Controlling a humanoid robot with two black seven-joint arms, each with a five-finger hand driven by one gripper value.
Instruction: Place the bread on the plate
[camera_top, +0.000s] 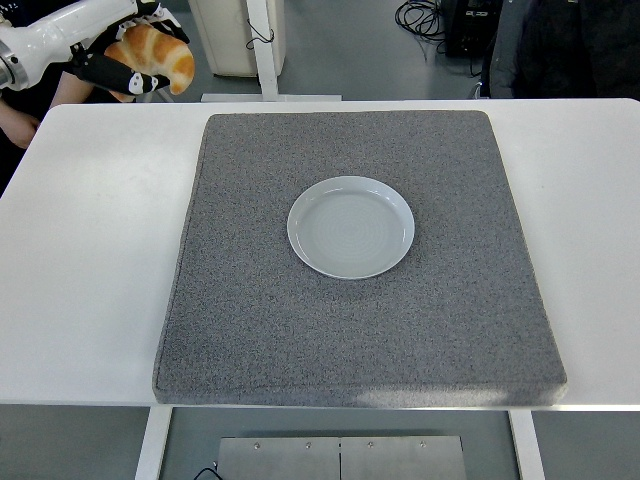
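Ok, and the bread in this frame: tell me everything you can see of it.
The bread is a golden-brown, crescent-shaped roll with paler bands across its crust, glossy on top. It is held in the air at the picture's upper left, well clear of the white table, in the left hand, whose black fingers wrap its underside and left end. It sits far from the empty grey plate at the middle of the grey mat. Its lower face is hidden.
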